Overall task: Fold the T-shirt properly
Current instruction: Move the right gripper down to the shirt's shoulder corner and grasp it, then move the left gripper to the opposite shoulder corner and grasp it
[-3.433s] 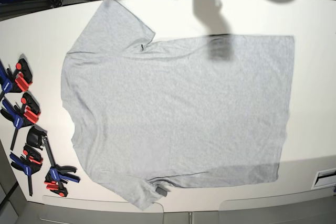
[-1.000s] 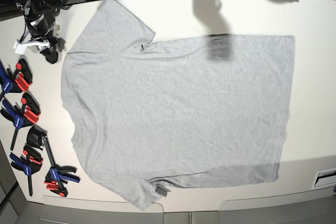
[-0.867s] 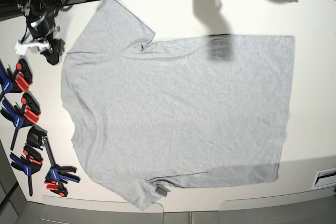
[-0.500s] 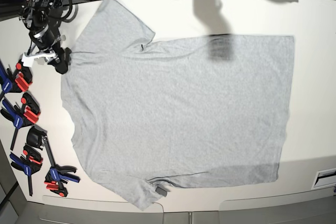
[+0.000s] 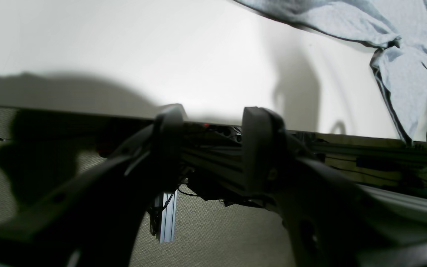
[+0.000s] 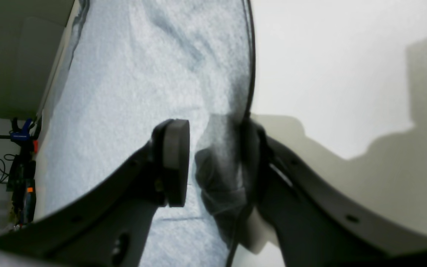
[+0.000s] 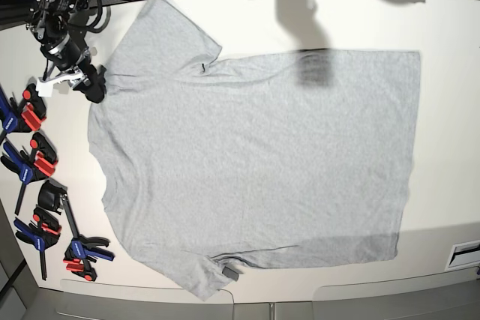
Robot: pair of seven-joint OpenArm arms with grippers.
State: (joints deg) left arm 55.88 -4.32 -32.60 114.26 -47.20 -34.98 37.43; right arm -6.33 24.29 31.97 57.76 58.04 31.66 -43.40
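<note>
The T-shirt (image 7: 255,162) lies spread flat across the table (image 7: 450,28). The right gripper (image 6: 213,159) straddles its edge, fingers apart, perhaps not yet touching cloth. The left gripper (image 5: 208,141) hangs part open past the table's edge, well clear.

The T-shirt (image 7: 255,162) is light heather-grey, short-sleeved and plain on its upward side. It lies spread flat and unfolded on the white table, with light wrinkles near the sleeve seams. The right gripper (image 7: 94,88) stands at its shoulder edge, jaws apart and straddling that dark-stitched edge (image 6: 248,66). A small dark tag (image 7: 229,271) shows by the sleeve farthest from that gripper.
</note>
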